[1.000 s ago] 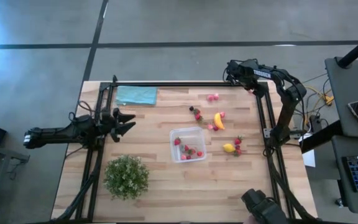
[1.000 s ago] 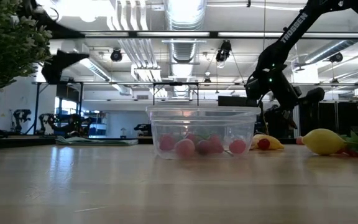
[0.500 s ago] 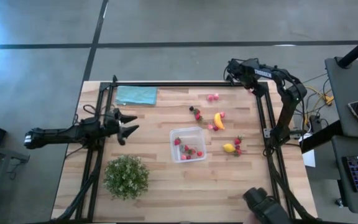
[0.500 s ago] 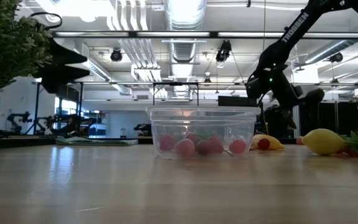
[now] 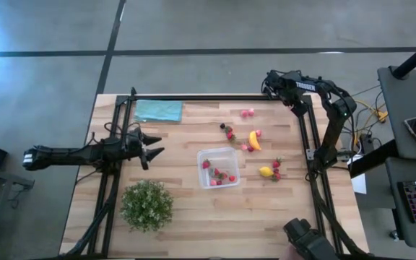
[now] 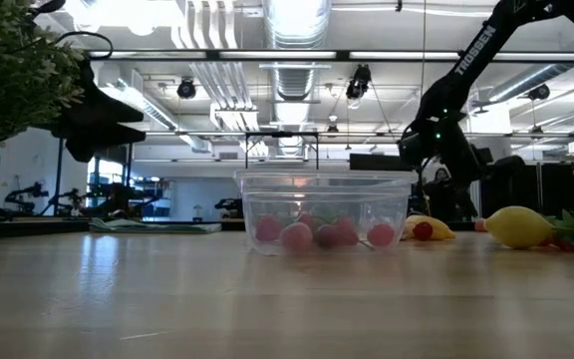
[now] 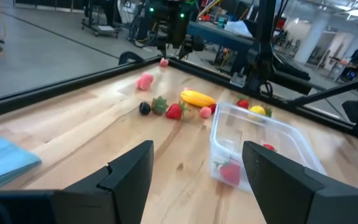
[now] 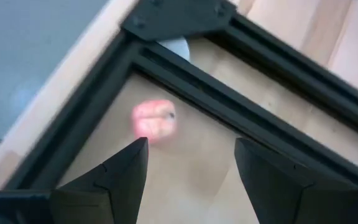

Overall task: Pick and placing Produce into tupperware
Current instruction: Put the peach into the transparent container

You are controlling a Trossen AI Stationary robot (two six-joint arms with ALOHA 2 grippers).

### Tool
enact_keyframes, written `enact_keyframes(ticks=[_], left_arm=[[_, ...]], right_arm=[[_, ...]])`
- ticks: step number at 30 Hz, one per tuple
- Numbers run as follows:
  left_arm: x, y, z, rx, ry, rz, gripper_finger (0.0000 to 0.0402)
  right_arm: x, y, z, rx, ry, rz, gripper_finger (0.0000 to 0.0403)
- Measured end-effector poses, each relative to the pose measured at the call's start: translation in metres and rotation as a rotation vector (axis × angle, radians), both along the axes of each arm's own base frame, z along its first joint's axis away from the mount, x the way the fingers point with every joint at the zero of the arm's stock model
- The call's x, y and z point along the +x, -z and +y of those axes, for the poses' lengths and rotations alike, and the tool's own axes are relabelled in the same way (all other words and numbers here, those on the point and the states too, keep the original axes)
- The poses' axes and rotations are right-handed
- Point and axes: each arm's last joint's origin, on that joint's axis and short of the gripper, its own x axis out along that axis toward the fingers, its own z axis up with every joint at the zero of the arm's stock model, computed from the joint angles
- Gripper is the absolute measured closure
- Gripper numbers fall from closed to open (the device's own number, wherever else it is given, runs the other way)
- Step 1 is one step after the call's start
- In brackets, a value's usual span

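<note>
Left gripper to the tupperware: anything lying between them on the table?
No. In the high view only bare wood separates the open left gripper from the tupperware.

One tupperware, one banana, one lemon, one plant, one teal cloth, perhaps a dozen berries.

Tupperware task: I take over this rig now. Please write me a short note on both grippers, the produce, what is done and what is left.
Left gripper: open, empty, over the table's left side, facing the tupperware.
Right gripper: open, empty, at the far right corner, above a pink piece.
Done: several red and pink pieces lie inside the tupperware.
Left: banana, lemon, strawberries beside the lemon, dark and red pieces beside the banana, pink pieces near the far edge. All lie on the table.
</note>
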Motion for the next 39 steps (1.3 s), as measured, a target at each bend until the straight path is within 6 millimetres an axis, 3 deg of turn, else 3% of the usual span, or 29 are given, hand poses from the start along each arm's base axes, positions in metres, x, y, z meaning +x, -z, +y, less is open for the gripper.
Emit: enact_keyframes(ticks=[7,17,24,39], left_arm=[[0.000,0.001,0.000,-0.002,0.000,0.009,0.0169],[0.000,0.001,0.000,-0.002,0.000,0.011,0.0169],[0.000,0.001,0.000,-0.003,0.004,0.010,0.0169],[0.000,0.001,0.000,-0.003,-0.015,0.010,0.0169]], right_arm=[[-0.001,0.005,0.003,0.014,0.046,-0.057,0.0170],[0.000,-0.014,-0.012,-0.105,0.058,-0.042,0.0170],[-0.012,-0.009,-0.017,-0.118,0.148,-0.041,0.0170],[-0.012,0.009,-0.022,-0.130,0.238,-0.055,0.0170]])
